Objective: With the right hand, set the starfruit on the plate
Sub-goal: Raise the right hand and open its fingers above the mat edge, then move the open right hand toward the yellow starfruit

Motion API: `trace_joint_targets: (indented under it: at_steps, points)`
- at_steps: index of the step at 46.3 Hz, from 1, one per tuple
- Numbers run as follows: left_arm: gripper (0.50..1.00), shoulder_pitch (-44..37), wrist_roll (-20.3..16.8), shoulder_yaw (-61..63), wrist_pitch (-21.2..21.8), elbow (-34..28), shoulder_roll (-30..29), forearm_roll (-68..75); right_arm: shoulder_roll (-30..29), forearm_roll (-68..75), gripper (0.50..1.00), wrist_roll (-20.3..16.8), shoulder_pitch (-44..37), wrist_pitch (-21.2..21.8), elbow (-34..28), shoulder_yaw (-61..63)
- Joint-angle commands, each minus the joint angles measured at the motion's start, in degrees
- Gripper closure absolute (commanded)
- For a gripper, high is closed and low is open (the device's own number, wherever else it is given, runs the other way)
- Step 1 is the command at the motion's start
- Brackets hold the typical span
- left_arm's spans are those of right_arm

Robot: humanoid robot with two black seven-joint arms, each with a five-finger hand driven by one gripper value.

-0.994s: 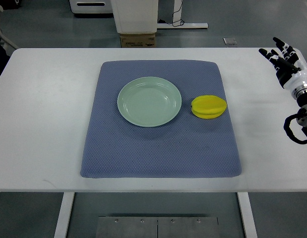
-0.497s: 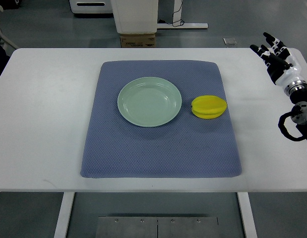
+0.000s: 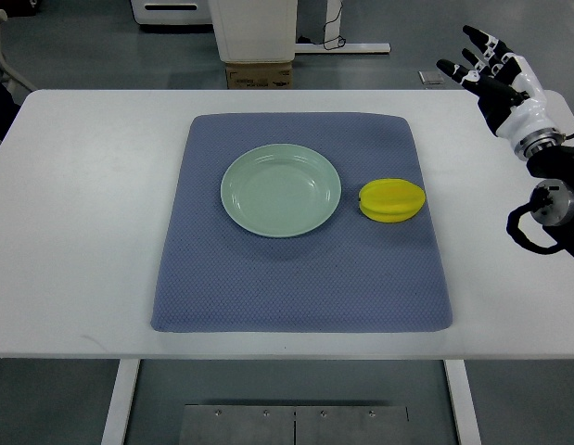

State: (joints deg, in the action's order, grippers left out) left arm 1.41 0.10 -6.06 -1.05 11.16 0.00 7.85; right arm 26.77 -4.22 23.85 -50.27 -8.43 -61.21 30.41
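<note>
Top view. White desk (image 3: 73, 232) carries a blue-grey mat (image 3: 296, 269), roughly centred.

Plate (image 3: 281, 190): pale green, round, empty, lying flat on the far half of the mat.

Starfruit (image 3: 391, 200): yellow, lying on the mat just right of the plate, close to its rim but apart from it (a thin strip of mat shows between them). Nothing touches the fruit.

Right robot hand (image 3: 495, 79): comes in from the right edge, raised over the far right corner of the desk, well apart from the starfruit. Fingers (image 3: 476, 38) are spread and released, dark tips pointing up and to the left; it holds nothing. White wrist and black cabling show below it along the right edge.

Left robot hand: not seen in this view.

Beyond the desk: grey floor, a cardboard box (image 3: 257, 76) under a white unit (image 3: 253, 30), and a cable (background only, off the desk).
</note>
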Motion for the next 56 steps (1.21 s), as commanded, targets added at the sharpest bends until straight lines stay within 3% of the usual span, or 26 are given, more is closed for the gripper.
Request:
trace_joint_targets:
  at_steps: [1,17,26,56]
  points:
    - [0.5,0.0,0.0,0.0,0.0,0.0,0.0,0.1,1.1,-2.4,0.5,0.1,0.0,-1.5,-3.3,-0.6]
    - [0.5,0.0,0.0,0.0,0.0,0.0,0.0,0.1,6.4,-9.3,0.5,3.8,0.0,-4.4,-8.6,-5.5]
    - [0.5,0.0,0.0,0.0,0.0,0.0,0.0,0.0,8.2,-15.2,0.5,11.2,-0.2,-9.0,-8.7,-12.1]
    - [0.5,0.0,0.0,0.0,0.0,0.0,0.0,0.0,9.0,-15.5,0.5,11.2,0.7,-9.0,-8.6,-16.3]
